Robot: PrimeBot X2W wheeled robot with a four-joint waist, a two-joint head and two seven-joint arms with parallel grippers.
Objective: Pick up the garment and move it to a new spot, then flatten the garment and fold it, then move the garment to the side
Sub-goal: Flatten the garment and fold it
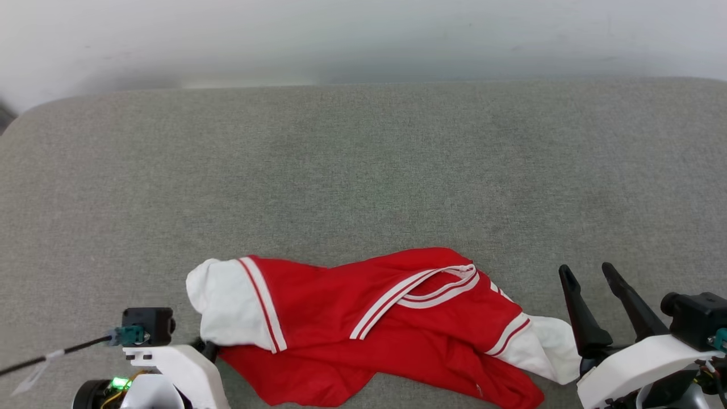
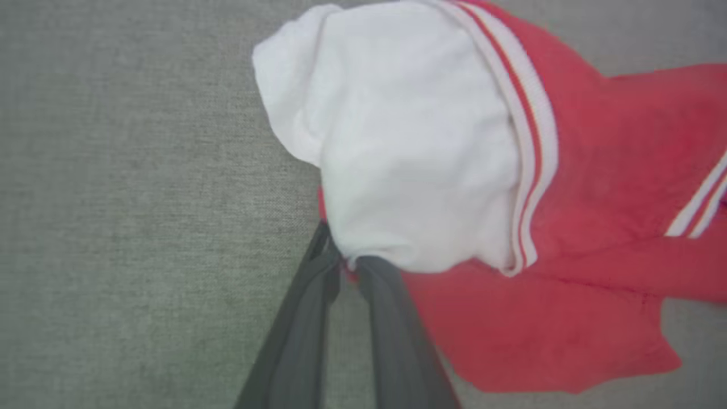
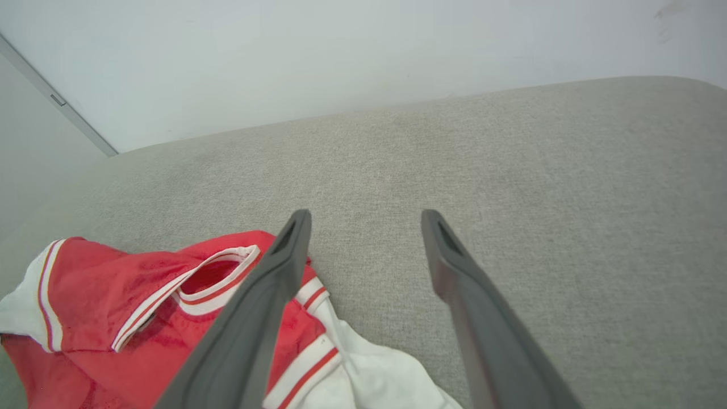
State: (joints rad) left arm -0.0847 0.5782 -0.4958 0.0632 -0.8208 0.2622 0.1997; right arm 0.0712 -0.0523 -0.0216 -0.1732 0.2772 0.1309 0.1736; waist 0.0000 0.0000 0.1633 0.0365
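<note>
The garment (image 1: 341,307), a red shirt with white sleeves and red-white striped trim, lies crumpled near the front edge of the grey fabric surface (image 1: 363,159). In the left wrist view my left gripper (image 2: 343,262) is shut on the garment (image 2: 420,142), pinching cloth just below its white sleeve. In the head view that gripper (image 1: 207,347) sits at the shirt's left end, its fingertips tucked under the sleeve. My right gripper (image 1: 586,270) stands open just right of the other white sleeve. In the right wrist view it (image 3: 366,217) holds nothing, with the garment (image 3: 113,284) at its lower left.
A pale wall (image 1: 363,34) runs behind the surface, whose far corners are rounded. A thin black cable (image 1: 57,351) trails off left from my left wrist. Bare grey fabric stretches across the middle and back. A wall edge strip (image 3: 57,102) shows at the far left.
</note>
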